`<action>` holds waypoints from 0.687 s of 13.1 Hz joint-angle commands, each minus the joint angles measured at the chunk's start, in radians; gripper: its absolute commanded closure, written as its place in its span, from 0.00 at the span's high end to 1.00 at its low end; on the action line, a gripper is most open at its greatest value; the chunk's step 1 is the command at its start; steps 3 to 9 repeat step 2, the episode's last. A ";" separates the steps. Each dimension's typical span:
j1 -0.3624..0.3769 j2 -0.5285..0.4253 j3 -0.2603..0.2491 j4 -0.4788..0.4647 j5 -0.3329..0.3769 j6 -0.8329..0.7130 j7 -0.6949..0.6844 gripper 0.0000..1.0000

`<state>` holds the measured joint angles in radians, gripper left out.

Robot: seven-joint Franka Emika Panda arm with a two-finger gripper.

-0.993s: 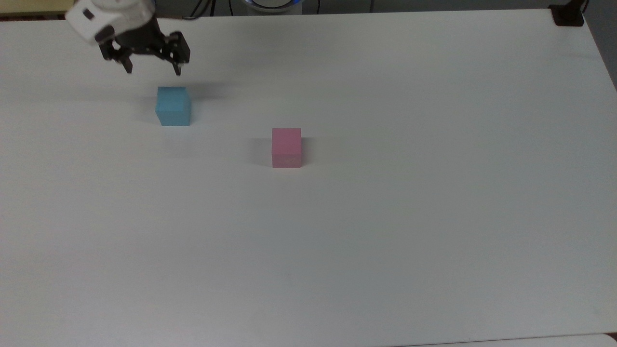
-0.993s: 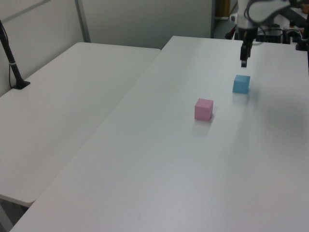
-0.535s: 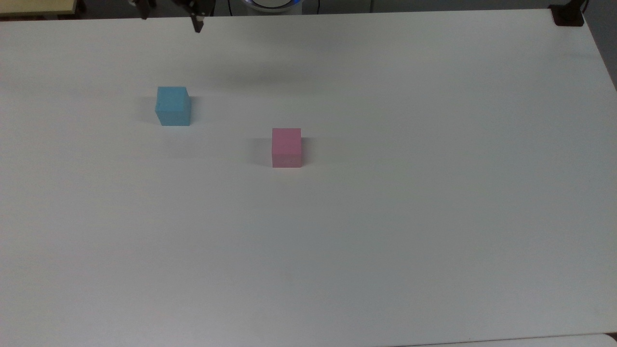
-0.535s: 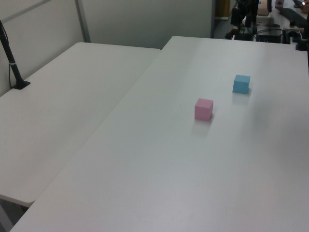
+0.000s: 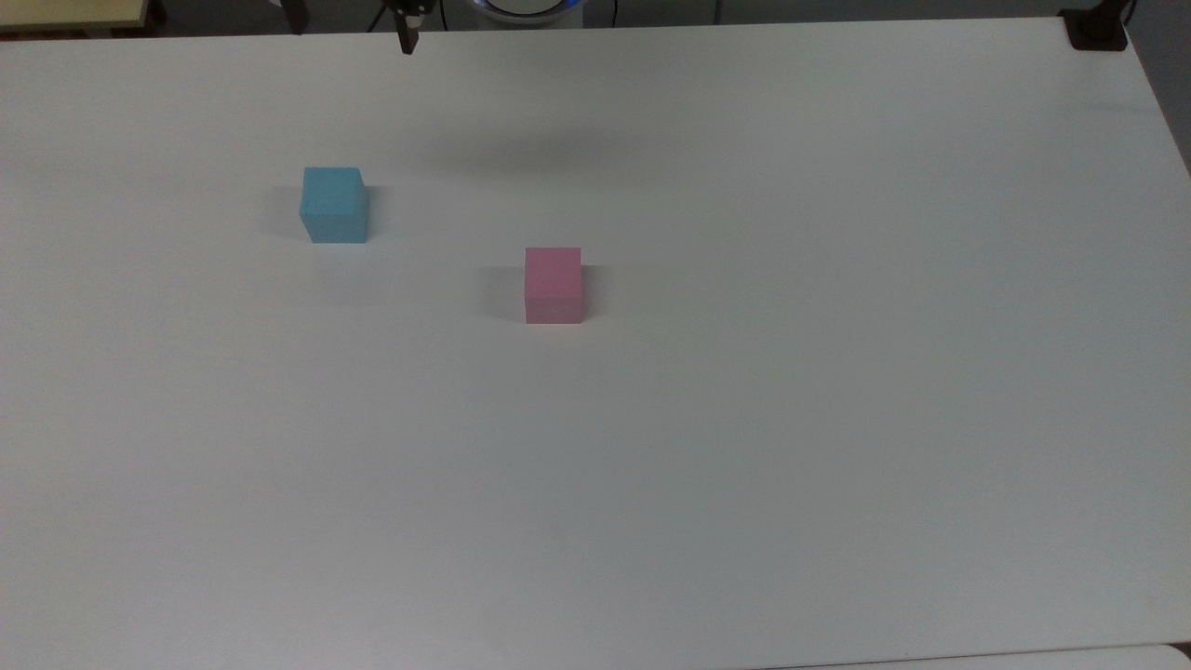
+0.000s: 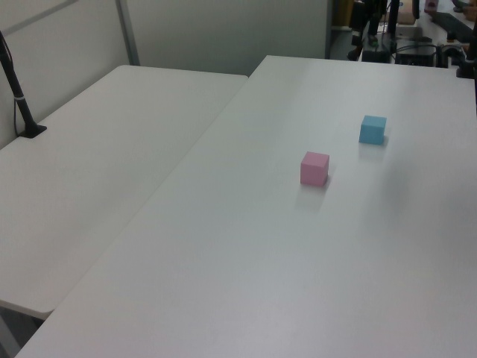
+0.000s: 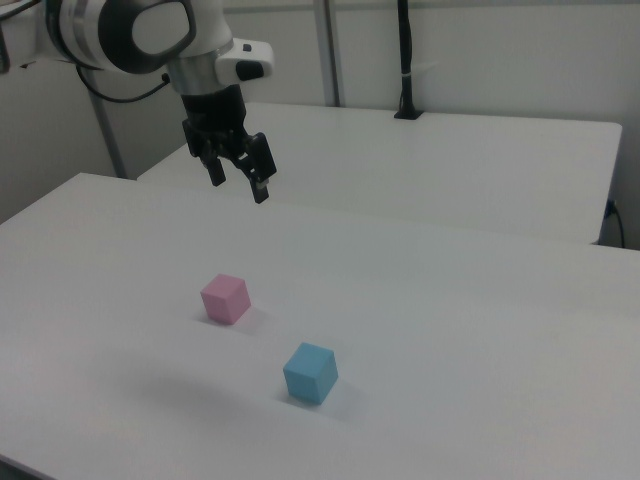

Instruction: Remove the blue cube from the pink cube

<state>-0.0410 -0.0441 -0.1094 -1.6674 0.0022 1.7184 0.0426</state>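
Note:
The blue cube (image 5: 334,205) rests on the white table (image 5: 744,419), apart from the pink cube (image 5: 553,285), which stands to its right and nearer in the top view. Nothing sits on top of either cube. In the right view the blue cube (image 7: 310,372) is in front of the pink cube (image 7: 225,298). My gripper (image 7: 238,185) hangs open and empty high above the table, well clear of both cubes. Its fingertips (image 5: 407,41) poke in at the top view's upper edge. The left view has the blue cube (image 6: 373,129) beyond the pink cube (image 6: 314,168).
A second white table (image 6: 89,164) adjoins this one at the left view's left, with a black post (image 6: 19,89) on it. A black mount (image 5: 1096,28) sits at the table's far right corner in the top view.
My gripper has risen from just above the blue cube and drifted toward the top view's right. Both cubes stayed put.

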 commanded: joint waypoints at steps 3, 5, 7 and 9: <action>0.012 -0.002 -0.035 0.029 0.007 0.000 -0.023 1.00; 0.012 -0.002 -0.035 0.029 0.007 0.000 -0.023 1.00; 0.012 -0.002 -0.035 0.029 0.007 0.000 -0.023 1.00; 0.012 -0.002 -0.035 0.029 0.007 0.000 -0.023 1.00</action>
